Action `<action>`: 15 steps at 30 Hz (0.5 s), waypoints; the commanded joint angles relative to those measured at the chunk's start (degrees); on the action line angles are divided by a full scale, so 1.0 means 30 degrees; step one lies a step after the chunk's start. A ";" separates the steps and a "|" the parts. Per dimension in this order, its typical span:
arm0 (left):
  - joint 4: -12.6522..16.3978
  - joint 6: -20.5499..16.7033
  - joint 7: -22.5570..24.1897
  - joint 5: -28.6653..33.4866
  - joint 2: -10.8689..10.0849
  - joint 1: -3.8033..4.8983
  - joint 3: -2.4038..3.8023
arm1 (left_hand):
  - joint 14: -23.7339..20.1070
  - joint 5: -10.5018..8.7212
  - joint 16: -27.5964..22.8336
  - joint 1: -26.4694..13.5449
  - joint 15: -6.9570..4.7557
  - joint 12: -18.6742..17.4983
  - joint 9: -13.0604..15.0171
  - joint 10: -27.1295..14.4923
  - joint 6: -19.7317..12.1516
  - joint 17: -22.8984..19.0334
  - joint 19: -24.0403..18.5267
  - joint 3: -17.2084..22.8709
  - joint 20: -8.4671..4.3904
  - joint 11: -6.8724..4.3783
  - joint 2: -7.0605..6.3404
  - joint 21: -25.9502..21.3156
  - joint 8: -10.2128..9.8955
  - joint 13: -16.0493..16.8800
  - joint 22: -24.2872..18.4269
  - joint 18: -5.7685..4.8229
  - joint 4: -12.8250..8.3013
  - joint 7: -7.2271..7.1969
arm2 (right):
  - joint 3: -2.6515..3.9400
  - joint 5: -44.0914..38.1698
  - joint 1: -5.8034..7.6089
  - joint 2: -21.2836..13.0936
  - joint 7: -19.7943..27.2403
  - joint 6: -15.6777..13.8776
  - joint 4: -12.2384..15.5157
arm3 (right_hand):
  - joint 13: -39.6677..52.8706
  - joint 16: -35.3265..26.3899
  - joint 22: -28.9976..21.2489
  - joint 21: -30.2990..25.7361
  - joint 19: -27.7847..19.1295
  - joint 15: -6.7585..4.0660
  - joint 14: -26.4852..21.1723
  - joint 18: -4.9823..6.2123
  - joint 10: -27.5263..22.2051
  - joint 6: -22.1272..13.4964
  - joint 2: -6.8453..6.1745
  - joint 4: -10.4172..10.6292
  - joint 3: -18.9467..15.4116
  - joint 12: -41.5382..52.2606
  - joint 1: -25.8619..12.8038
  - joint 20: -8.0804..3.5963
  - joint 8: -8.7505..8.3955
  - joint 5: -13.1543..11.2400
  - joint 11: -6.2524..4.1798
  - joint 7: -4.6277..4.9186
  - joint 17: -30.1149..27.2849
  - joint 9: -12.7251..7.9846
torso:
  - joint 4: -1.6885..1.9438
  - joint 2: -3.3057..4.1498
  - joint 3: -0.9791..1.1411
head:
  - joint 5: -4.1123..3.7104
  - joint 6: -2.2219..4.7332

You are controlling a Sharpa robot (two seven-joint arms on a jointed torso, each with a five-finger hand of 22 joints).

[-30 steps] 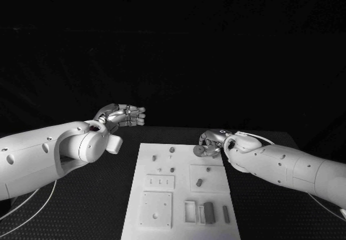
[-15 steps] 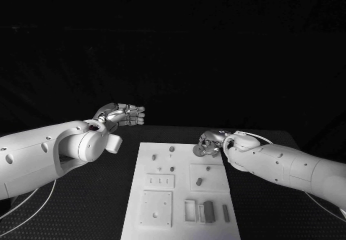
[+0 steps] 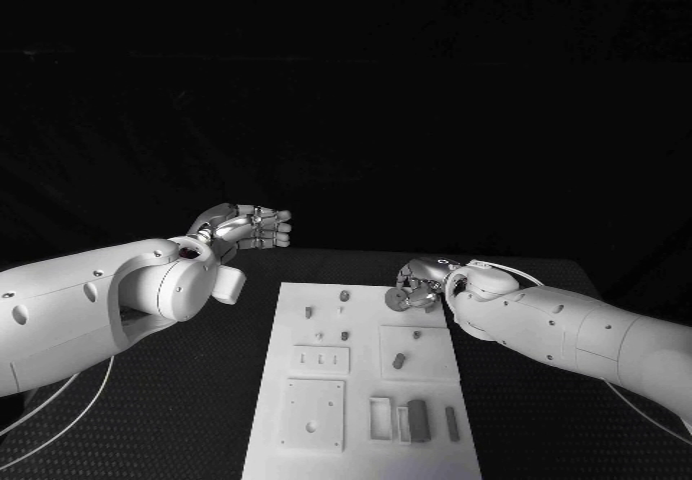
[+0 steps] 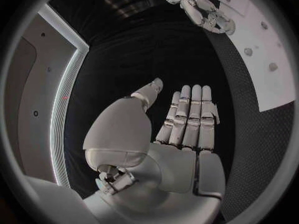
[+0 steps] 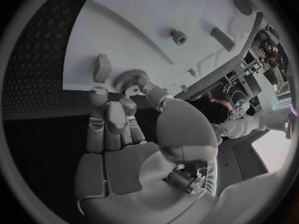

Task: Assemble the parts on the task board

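Head view first: your right hand (image 3: 418, 283) sits at the far right corner of the task board (image 3: 283, 375), in plain view in front of its own white forearm, so from here you can make out its curled fingers. A small round part, the gear (image 3: 400, 298), shows just under that hand at the board's far edge. The right wrist view is clearer: the fingertips (image 5: 141, 81) pinch the toothed gear (image 5: 127, 76) just above the white board (image 5: 143, 25), close to its edge. You cannot tell whether the gear touches the board. A small blocky part (image 5: 102, 67) lies on the board just beside the gear, and a short peg (image 5: 179, 37) and an oblong part (image 5: 222, 39) lie further off.

Your left hand (image 3: 251, 229) is raised off to the left of the board, well apart from it, over the black table (image 3: 173, 400). In the left wrist view this hand (image 4: 181, 134) is flat, fingers straight and side by side, thumb out, holding nothing.

Nearer you on the board lie recessed plates and a dark upright block (image 3: 418, 421); their details are too small to read.
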 commanded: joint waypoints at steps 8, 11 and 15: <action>0.0055 0.0264 0.0211 -0.0009 0.0000 0.0025 0.0014 | 0.0046 0.0108 -0.0143 -0.0196 0.0136 -0.0145 -0.0036 0.0085 -0.0006 0.0028 0.0047 0.0046 0.0078 -0.0015 -0.0047 -0.0093 -0.0108 0.0032 0.0018 -0.0137 -0.0201 0.0111 | -0.0081 -0.0314 -0.0179 0.0141 -0.0200 0.0582 0.0023 | -0.0079 0.0122 0.0370 0.0161 -0.0022 0.0097 -0.0082 0.0897 -0.0128 0.0059 -0.0577 0.0024 -0.0031 0.0139 -0.0248 -0.0046 -0.0123 0.0015 0.0154 0.0254 0.0002 -0.0029 | 0.0008 -0.0006 -0.0005 | -0.0025 -0.0043; 0.0071 0.0286 0.0211 -0.0009 0.0000 0.0025 0.0016 | 0.0046 0.0108 -0.0147 -0.0203 0.0136 -0.0148 -0.0036 0.0086 -0.0006 0.0031 0.0047 0.0054 0.0079 -0.0015 -0.0045 -0.0093 -0.0109 0.0034 0.0019 -0.0136 -0.0212 0.0112 | -0.0083 -0.0475 -0.0194 0.0192 -0.0227 0.0566 -0.0017 | -0.0098 0.0134 0.0361 0.0171 -0.0013 0.0123 -0.0077 0.0897 -0.0123 0.0095 -0.0701 0.0089 -0.0029 0.0162 -0.0337 -0.0050 -0.0113 0.0016 0.0181 0.0282 -0.0004 -0.0024 | 0.0006 -0.0013 -0.0005 | -0.0035 -0.0057; 0.0080 0.0269 0.0225 -0.0009 -0.0004 0.0026 0.0016 | 0.0047 0.0108 -0.0150 -0.0212 0.0136 -0.0151 -0.0036 0.0087 -0.0006 0.0034 0.0047 0.0066 0.0080 -0.0014 -0.0043 -0.0093 -0.0110 0.0036 0.0020 -0.0136 -0.0226 0.0113 | -0.0088 -0.0592 -0.0313 0.0258 -0.0321 0.0544 -0.0076 | -0.0114 0.0150 0.0357 0.0186 0.0002 0.0146 -0.0066 0.0897 -0.0113 0.0176 -0.0759 0.0123 0.0012 0.0188 -0.0347 -0.0066 -0.0079 0.0016 0.0205 0.0307 -0.0007 -0.0010 | -0.0002 -0.0004 -0.0009 | -0.0049 -0.0073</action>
